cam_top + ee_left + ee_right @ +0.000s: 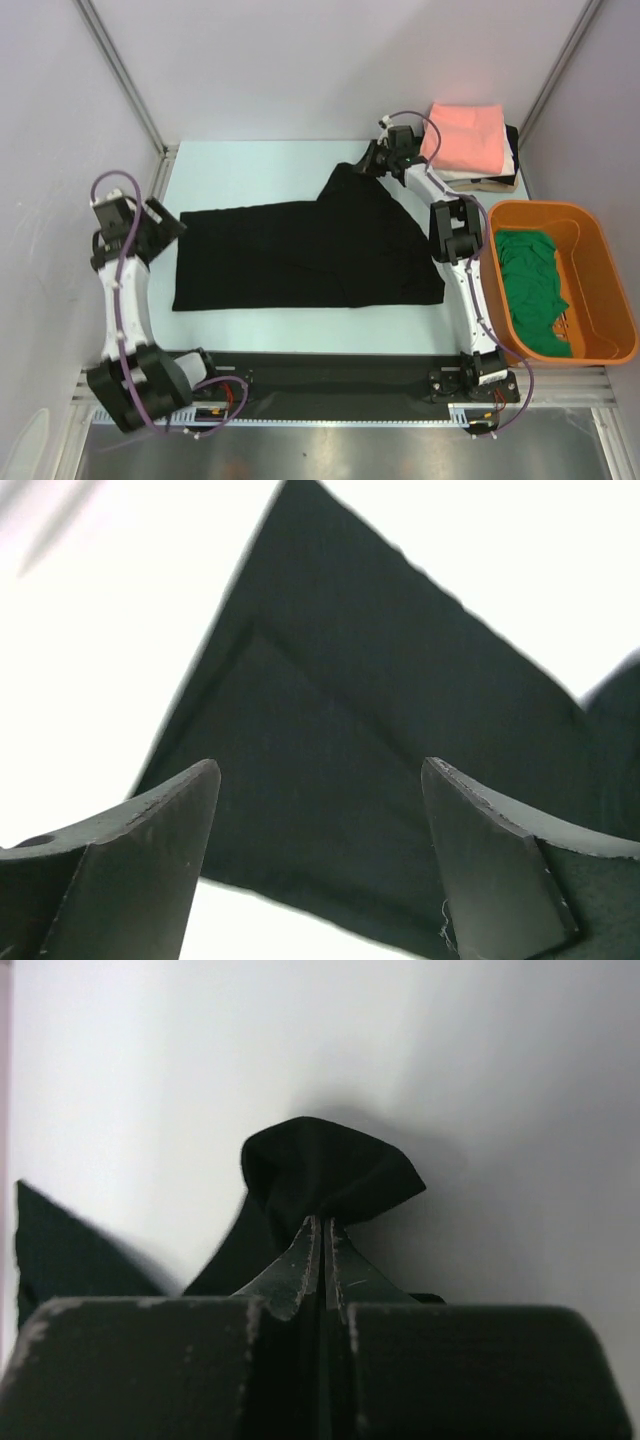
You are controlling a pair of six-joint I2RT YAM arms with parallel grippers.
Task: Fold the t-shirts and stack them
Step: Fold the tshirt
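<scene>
1. Black t-shirt (300,255) lies spread flat, left of the orange tub (545,207).
2. My right gripper (322,1222) is clamped on a bunched tip of its far corner, nearer the tub.
3. My left gripper (320,770) stands wide, empty, over the edge farthest from the tub.
4. Likely light, limp, sagging; grip corners.

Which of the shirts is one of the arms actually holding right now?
The black shirt, spread flat: the right fingers pinch its far corner. The pink shirt lies folded, the green shirt in the orange tub.
</scene>
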